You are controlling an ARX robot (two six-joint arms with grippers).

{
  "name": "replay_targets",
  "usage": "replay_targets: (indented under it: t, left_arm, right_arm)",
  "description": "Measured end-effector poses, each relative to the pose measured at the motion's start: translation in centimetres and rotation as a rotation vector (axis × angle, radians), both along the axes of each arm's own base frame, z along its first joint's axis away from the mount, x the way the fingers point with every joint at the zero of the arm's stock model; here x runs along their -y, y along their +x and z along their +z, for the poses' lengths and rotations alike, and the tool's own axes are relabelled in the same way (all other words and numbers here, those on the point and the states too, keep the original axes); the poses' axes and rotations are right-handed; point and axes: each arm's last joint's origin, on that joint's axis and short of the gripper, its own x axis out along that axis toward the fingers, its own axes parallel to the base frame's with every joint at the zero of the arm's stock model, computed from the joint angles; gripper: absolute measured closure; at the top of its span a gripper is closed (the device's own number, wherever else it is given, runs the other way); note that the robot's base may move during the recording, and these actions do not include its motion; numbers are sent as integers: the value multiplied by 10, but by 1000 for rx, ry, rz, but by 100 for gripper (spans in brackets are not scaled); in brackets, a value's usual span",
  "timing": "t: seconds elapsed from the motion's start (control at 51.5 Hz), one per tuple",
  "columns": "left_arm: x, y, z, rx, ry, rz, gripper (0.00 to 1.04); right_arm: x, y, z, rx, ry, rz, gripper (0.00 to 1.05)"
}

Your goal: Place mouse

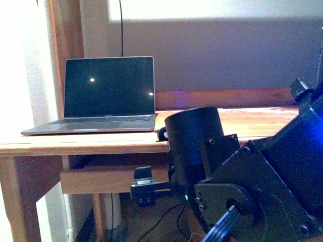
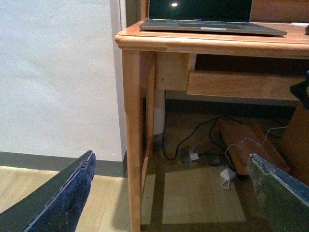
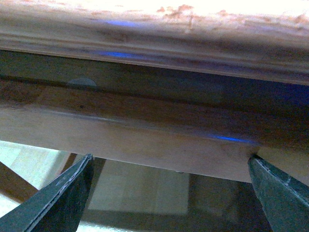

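A small dark object [image 1: 162,134], which looks like the mouse, lies on the wooden desk [image 1: 101,142] near its front edge, right of the laptop [image 1: 108,93]. It is mostly hidden behind my black arm [image 1: 194,141]. A sliver of it shows at the frame edge in the left wrist view [image 2: 307,29]. My left gripper [image 2: 170,157] is open and empty, at about desk height, facing the desk leg [image 2: 133,145]. My right gripper [image 3: 171,157] is open and empty, close under the desk's front edge [image 3: 154,38].
The open laptop, screen dark, sits at the desk's left. A drawer front [image 1: 108,180] hangs below the top. Cables and a white charger [image 2: 226,175] lie on the floor under the desk. A wall [image 2: 58,77] stands left of the desk.
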Motion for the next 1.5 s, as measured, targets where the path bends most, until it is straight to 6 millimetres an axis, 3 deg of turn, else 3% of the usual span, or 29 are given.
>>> replay_targets:
  t: [0.194, 0.388, 0.524, 0.757, 1.068, 1.359, 1.456, 1.495]
  left_arm:
    - [0, 0, 0, 0, 0, 0, 8]
    - [0, 0, 0, 0, 0, 0, 8]
    - [0, 0, 0, 0, 0, 0, 8]
    - [0, 0, 0, 0, 0, 0, 8]
    - [0, 0, 0, 0, 0, 0, 8]
    - [0, 0, 0, 0, 0, 0, 8]
    - [0, 0, 0, 0, 0, 0, 8]
    - [0, 0, 0, 0, 0, 0, 8]
  right_arm:
    - [5, 0, 2, -14, 44, 10, 7]
    - [44, -25, 17, -23, 146, 32, 7]
    - [100, -83, 39, -36, 219, 47, 7]
    - [174, -172, 32, -72, 263, 10, 7]
    - [228, -253, 19, -1, 329, -40, 7]
    - [246, -259, -11, 7, 278, -58, 8]
    - [250, -259, -14, 243, 142, -238, 27]
    - [251, -260, -15, 260, 130, -252, 32]
